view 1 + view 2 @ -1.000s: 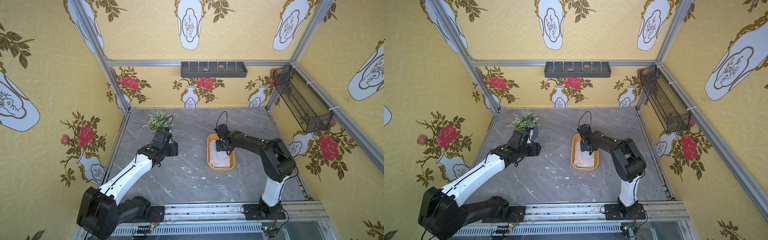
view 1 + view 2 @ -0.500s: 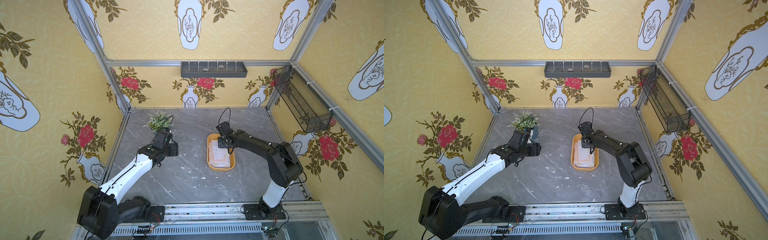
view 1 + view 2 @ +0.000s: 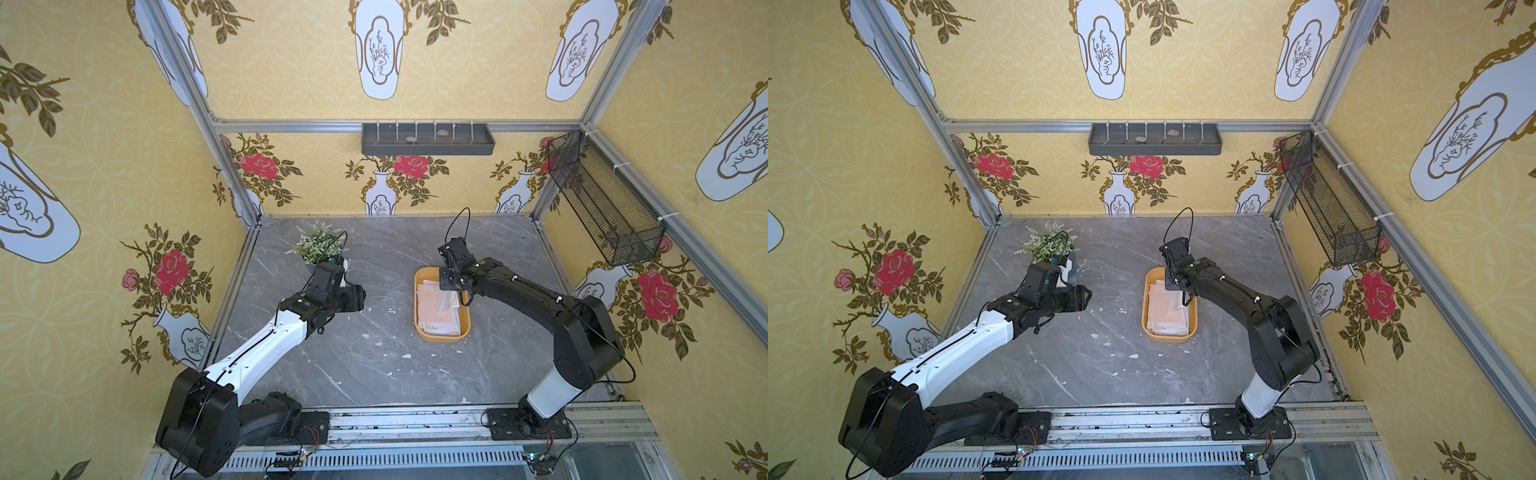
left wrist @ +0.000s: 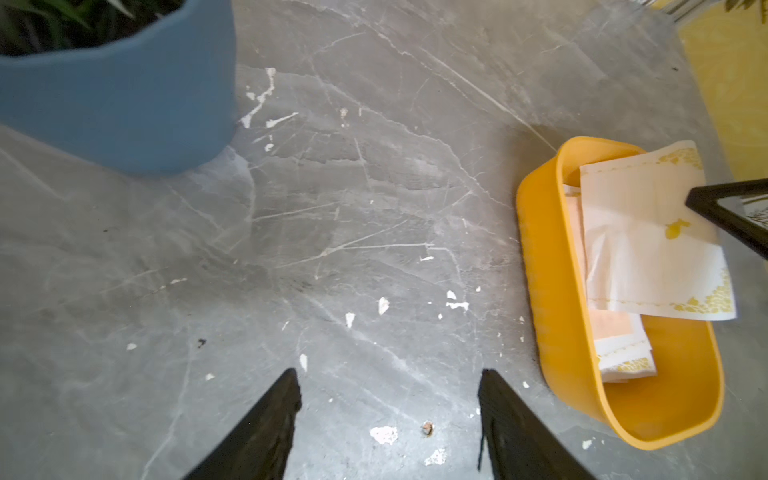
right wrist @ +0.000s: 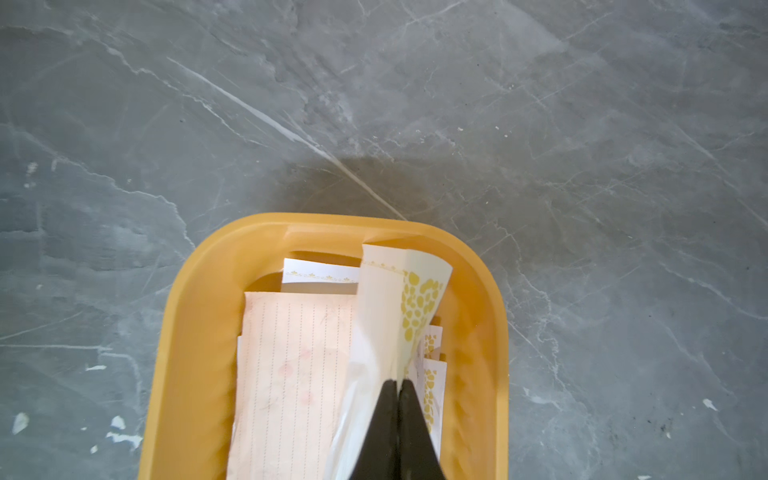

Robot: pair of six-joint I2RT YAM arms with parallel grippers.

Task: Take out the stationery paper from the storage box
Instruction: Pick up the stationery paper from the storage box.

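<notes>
Pinching a thin white gold-patterned paper sheet (image 5: 386, 299) tight, black right gripper (image 5: 398, 386) is holding it curled over the shallow mustard-yellow plastic tray (image 5: 195, 316) near the middle of the grey table (image 3: 374, 374); lifting slowly, vertically is looking safest.

open tabletop (image 3: 374, 365) between arms; potted plant (image 3: 318, 247) close beside left claw (image 4: 389, 376); storage box (image 3: 442, 337) hangs on right wall.
</notes>
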